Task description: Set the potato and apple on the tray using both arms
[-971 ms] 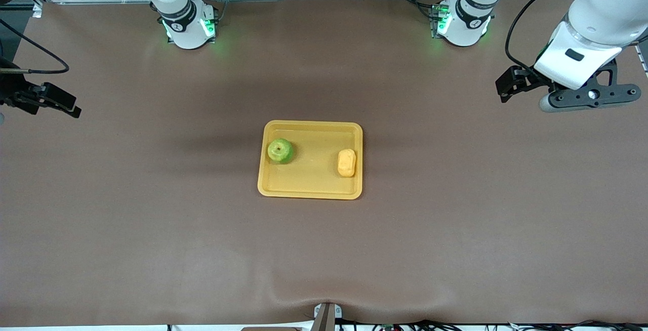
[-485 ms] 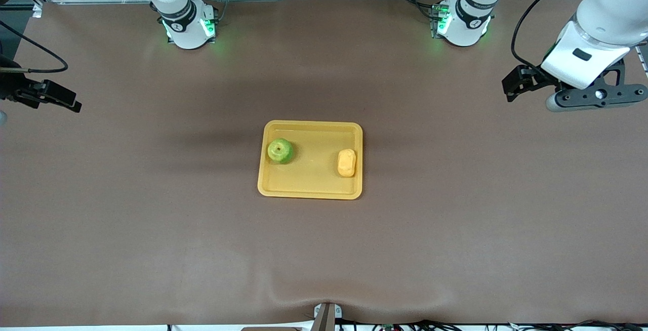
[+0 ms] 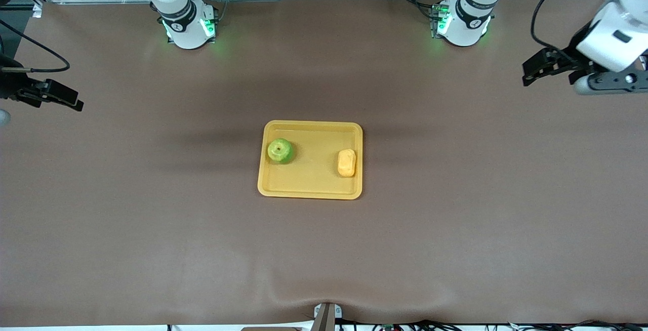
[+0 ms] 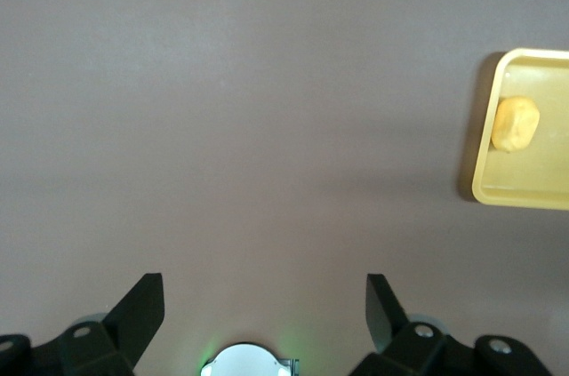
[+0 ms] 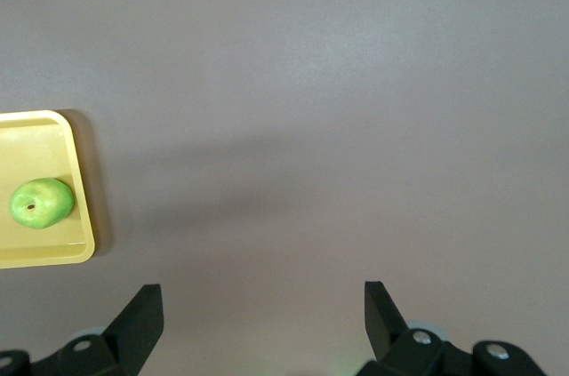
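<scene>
The yellow-orange tray (image 3: 311,191) lies at the middle of the table. The green apple (image 3: 280,150) sits in it toward the right arm's end, and the yellow-orange potato (image 3: 347,163) sits in it toward the left arm's end. My left gripper (image 3: 537,68) hangs open and empty over bare table at the left arm's end. My right gripper (image 3: 71,99) hangs open and empty over bare table at the right arm's end. The left wrist view shows its open gripper (image 4: 264,300), the potato (image 4: 516,124) and the tray (image 4: 524,198). The right wrist view shows its open gripper (image 5: 264,300), the apple (image 5: 41,203) and the tray (image 5: 44,258).
A brown mat (image 3: 455,230) covers the table. The arm bases (image 3: 188,27) (image 3: 463,25) glow green along the edge farthest from the front camera. A metal bracket stands at the edge nearest that camera.
My left gripper has drawn away from the tray toward the left arm's end of the table. My right gripper has barely shifted. The apple and potato stay put.
</scene>
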